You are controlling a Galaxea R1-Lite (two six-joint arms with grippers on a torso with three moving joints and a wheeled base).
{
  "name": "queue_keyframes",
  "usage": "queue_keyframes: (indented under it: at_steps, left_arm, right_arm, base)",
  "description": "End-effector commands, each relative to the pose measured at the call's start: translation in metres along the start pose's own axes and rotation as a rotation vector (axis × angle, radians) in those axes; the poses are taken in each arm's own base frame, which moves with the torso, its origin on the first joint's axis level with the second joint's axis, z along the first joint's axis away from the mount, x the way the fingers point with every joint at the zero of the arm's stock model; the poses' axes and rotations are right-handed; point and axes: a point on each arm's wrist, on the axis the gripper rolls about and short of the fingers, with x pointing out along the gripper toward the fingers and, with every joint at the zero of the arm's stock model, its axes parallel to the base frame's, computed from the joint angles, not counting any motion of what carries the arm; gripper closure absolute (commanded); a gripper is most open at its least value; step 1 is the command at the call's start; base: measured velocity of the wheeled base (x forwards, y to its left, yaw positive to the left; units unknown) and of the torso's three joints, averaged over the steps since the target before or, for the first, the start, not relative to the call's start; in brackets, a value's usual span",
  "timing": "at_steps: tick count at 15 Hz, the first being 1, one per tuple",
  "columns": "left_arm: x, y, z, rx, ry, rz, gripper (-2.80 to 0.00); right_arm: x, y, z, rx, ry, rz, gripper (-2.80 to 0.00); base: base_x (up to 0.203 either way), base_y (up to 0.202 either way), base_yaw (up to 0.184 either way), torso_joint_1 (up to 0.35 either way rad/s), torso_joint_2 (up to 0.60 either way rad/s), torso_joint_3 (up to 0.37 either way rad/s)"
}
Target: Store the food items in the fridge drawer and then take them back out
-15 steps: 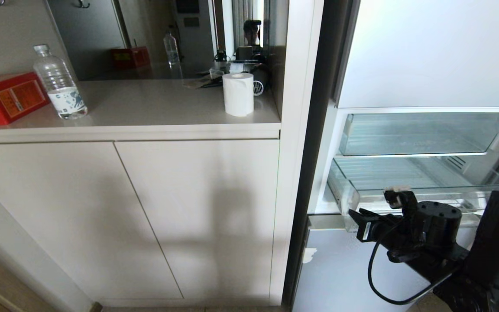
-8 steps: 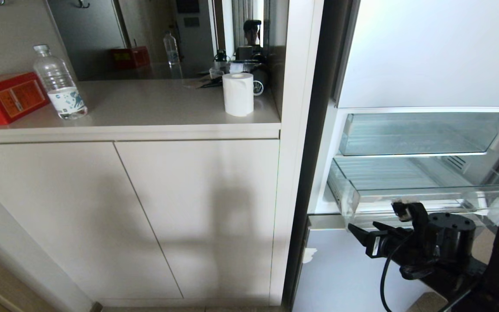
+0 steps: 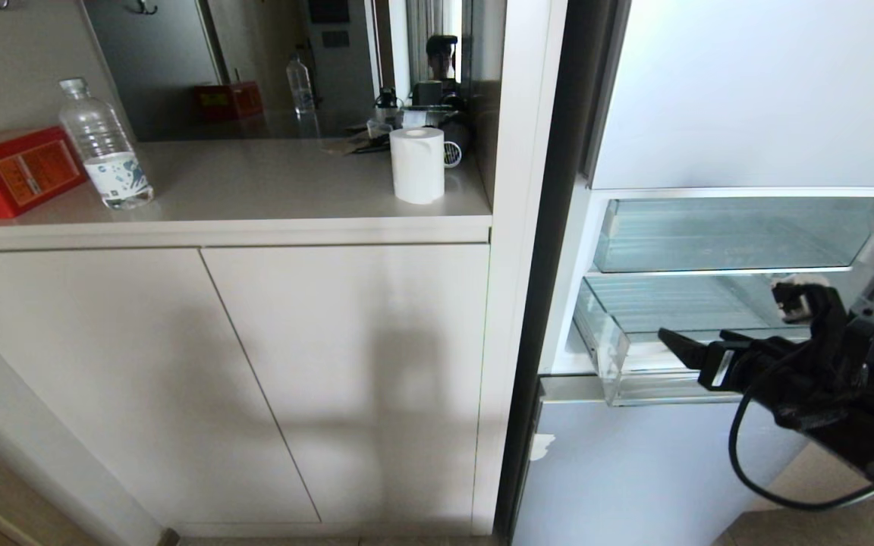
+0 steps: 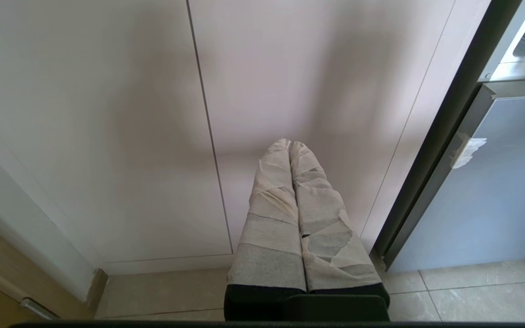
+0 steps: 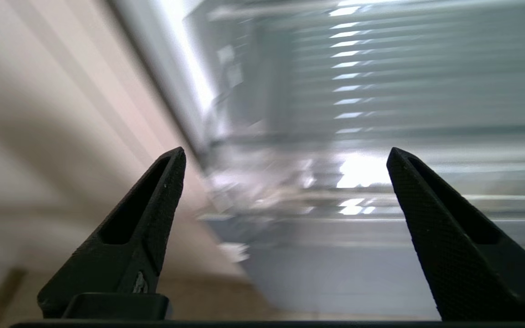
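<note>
Before the open drawer (image 3: 619, 364) at right, the right tool (image 3: 725, 322) hangs empty, fingers apart, no fruit in view, so I judge it must next fetch one; the left tool (image 4: 290, 148) is together.

Domestic kitchen. Evidence: open fridge (image 3: 710, 152) with clear fridge drawer (image 3: 619, 356), built in beside beige cabinet doors (image 3: 217, 379); pale counter (image 3: 255, 189) carrying water bottle (image 3: 103, 148), red box (image 3: 8, 171), paper roll (image 3: 416, 164); mirrored back panel (image 3: 270, 61); tiled floor (image 4: 449, 291).
</note>
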Motion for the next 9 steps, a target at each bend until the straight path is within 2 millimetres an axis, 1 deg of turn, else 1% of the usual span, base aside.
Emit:
queue_keyframes:
  at_steps: [1,2,3,4,7,9]
  left_arm:
    - [0.000,0.000,0.000,0.000,0.001,0.000,0.00]
    - [0.000,0.000,0.000,0.000,0.001,0.000,0.00]
    - [0.000,0.000,0.000,0.000,0.001,0.000,0.00]
    - [0.000,0.000,0.000,0.000,0.001,0.000,0.00]
    - [0.000,0.000,0.000,0.000,0.001,0.000,0.00]
    - [0.000,0.000,0.000,0.000,0.001,0.000,0.00]
  right_arm:
    - [0.003,-0.022,0.040,-0.020,-0.034,-0.094,-2.80]
    - [0.013,-0.030,0.049,-0.029,-0.027,-0.121,-2.80]
    - [0.027,-0.038,0.055,-0.034,-0.003,-0.144,-2.80]
    - [0.042,-0.046,0.054,-0.037,0.044,-0.165,-2.80]
    - [0.080,-0.066,0.052,-0.049,0.125,-0.196,-2.80]
    - [0.093,-0.076,0.050,-0.069,0.214,-0.213,-2.80]
  base:
    - [0.000,0.000,0.000,0.000,0.00,0.000]
    - [0.000,0.000,0.000,0.000,0.00,0.000]
    - [0.000,0.000,0.000,0.000,0.00,0.000]
    - [0.000,0.000,0.000,0.000,0.00,0.000]
    - [0.000,0.000,0.000,0.000,0.00,0.000]
    - [0.000,0.000,0.000,0.000,0.00,0.000]
